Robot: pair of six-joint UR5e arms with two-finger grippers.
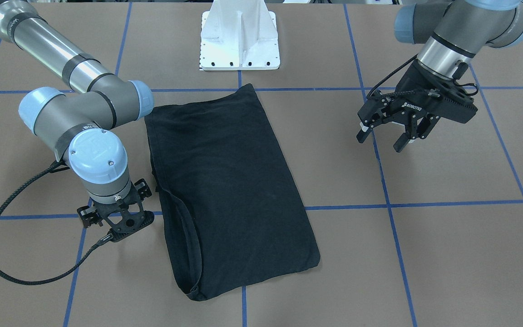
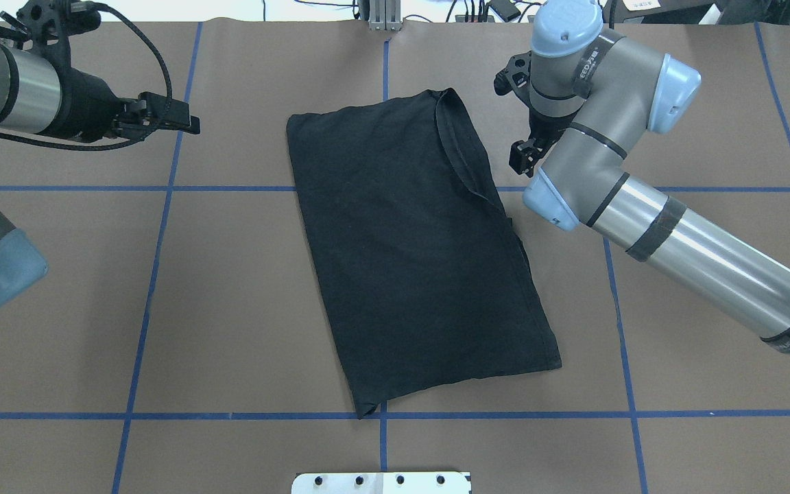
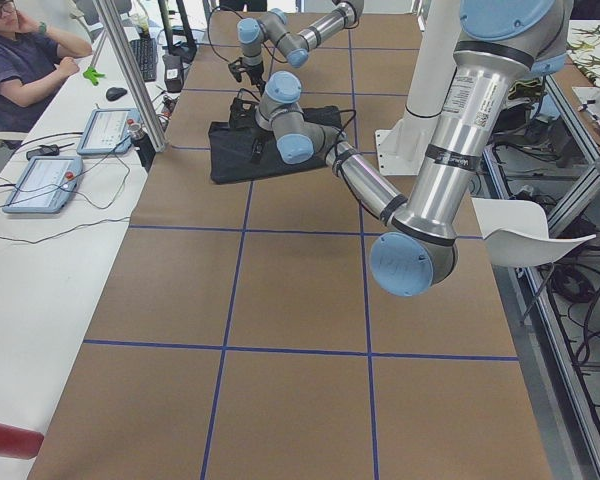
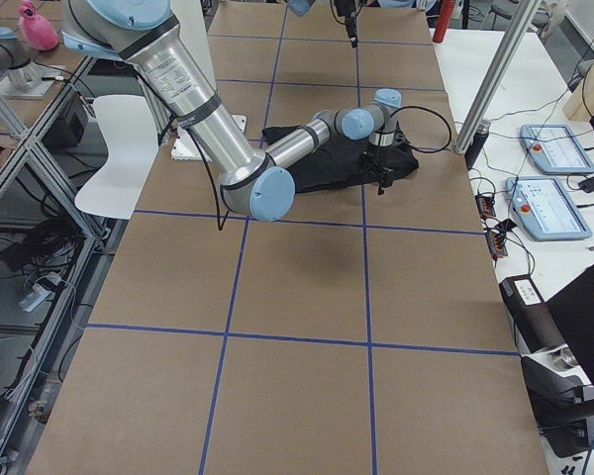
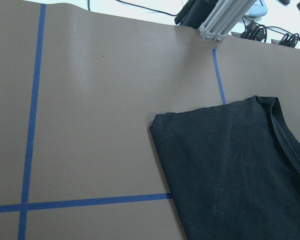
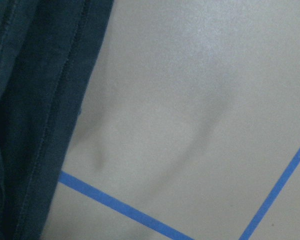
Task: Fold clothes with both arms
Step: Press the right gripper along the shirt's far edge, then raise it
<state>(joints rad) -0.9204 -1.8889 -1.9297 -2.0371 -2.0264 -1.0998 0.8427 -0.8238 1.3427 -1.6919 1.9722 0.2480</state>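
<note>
The black T-shirt (image 1: 229,190) is folded into a long rectangle, plain side up. It lies slantwise across the middle of the counter (image 1: 447,254) — one short end near the white pedestal (image 1: 239,41) at the robot's edge, the other toward the opposite edge. The right tool (image 1: 116,218) points down just beside the shirt's long edge. It's open, the fingers spread wide. The left tool (image 1: 381,141) hangs well apart toward the counter's left end — fingers wide, holding nothing.

Brown table (image 1: 447,254) — blue tape grid (image 1: 389,205), white chair (image 3: 530,235), side bench (image 3: 30,290) — tablets (image 3: 42,182)
</note>
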